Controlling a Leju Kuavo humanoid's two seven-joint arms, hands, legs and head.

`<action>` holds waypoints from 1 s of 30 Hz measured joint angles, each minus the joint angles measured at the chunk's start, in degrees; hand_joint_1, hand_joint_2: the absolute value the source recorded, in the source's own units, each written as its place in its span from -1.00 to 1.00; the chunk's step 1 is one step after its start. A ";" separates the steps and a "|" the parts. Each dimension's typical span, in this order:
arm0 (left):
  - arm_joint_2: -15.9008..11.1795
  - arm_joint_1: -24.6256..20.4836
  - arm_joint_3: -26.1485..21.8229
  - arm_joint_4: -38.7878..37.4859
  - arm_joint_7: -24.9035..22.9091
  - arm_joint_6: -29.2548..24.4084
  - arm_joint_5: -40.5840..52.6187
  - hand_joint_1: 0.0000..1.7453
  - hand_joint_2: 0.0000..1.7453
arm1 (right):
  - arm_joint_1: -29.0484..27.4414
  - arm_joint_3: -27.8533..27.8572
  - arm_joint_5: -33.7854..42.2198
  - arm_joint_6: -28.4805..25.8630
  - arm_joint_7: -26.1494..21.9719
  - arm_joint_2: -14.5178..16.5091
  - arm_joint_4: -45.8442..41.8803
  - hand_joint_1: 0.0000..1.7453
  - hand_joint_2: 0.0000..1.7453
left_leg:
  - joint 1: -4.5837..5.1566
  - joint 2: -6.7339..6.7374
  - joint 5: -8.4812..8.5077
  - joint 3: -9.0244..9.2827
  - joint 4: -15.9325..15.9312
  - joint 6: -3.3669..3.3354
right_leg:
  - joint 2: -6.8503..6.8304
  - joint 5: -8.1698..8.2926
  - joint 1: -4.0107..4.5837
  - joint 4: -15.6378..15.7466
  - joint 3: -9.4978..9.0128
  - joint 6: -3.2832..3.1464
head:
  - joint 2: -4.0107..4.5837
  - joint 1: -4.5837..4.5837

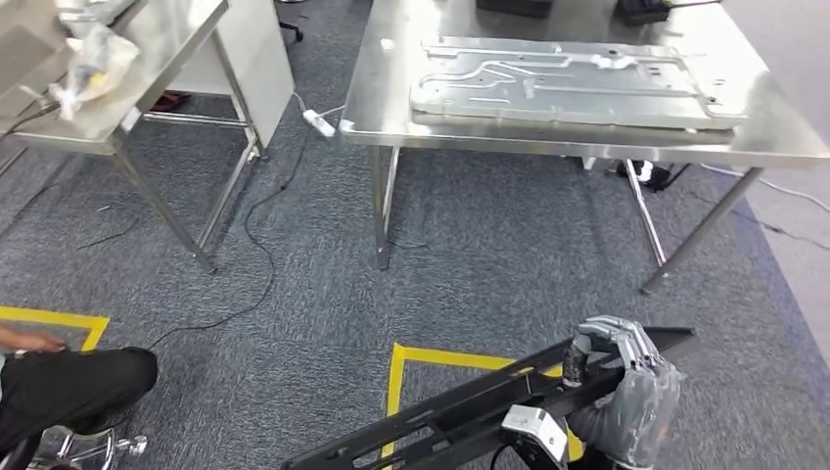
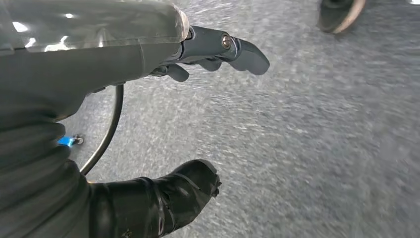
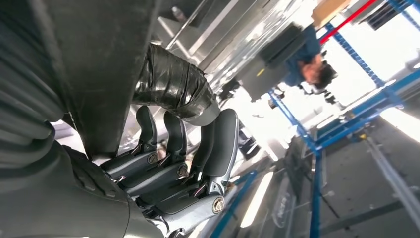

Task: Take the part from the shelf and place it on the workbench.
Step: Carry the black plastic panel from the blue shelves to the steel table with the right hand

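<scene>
My right hand (image 1: 626,387) grips a long black frame-like part (image 1: 470,406) low in the head view, with the part slanting down to the left. Close up, its dark fingers (image 3: 168,173) curl around the flat black part (image 3: 99,64) and the taped thumb lies across it. Ahead stands the steel workbench (image 1: 391,108), carrying a large silver stamped plate (image 1: 577,83). My left hand (image 2: 99,54) hangs over grey carpet, holding nothing, with its fingers (image 2: 237,49) apart from the thumb (image 2: 168,198).
A second steel table (image 1: 147,69) with plastic bags stands at the far left. A white power strip (image 1: 319,122) and cable lie on the carpet between the tables. Yellow floor tape (image 1: 431,357) marks the floor before me. A person's dark-clothed leg (image 1: 69,387) is at the lower left.
</scene>
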State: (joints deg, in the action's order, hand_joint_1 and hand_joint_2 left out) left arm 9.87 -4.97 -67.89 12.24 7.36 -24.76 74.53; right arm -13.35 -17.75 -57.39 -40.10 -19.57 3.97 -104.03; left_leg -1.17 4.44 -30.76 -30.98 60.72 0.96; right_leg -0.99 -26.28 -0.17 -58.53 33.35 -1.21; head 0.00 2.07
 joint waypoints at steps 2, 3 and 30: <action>0.04 0.13 0.00 -0.01 0.11 0.09 0.01 -1.00 1.00 | 0.11 0.01 -0.08 0.02 0.03 0.01 0.01 1.00 1.00 | -0.10 -2.82 -3.44 -3.25 6.68 0.08 | 1.17 0.13 -0.15 0.36 -0.32 -0.52 | 0.00 -0.16; 0.08 0.21 0.00 -0.02 0.15 0.12 0.01 -1.00 1.00 | 0.12 0.01 -0.12 0.02 0.06 0.01 0.02 1.00 1.00 | -0.10 -3.39 -4.88 -5.23 10.41 0.10 | 1.83 0.08 -0.10 0.31 -0.32 -0.70 | 0.00 -0.19; 0.28 0.08 -0.06 -0.04 1.85 1.58 -0.41 -1.00 1.00 | -0.09 0.00 -0.27 0.01 0.58 -0.13 0.03 1.00 1.00 | 0.07 0.38 -0.21 1.75 -1.72 0.23 | -1.02 0.39 -0.29 -0.77 1.24 0.13 | 0.00 -0.01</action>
State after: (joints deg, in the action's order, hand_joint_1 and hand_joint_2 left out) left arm 10.15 -4.89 -67.95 12.20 9.21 -23.17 74.12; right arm -13.44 -17.75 -57.66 -40.09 -18.99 3.84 -104.00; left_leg -1.10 4.82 -30.97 -29.23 59.01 1.19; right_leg -2.01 -25.89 -0.47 -59.29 34.59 -1.08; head 0.00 2.07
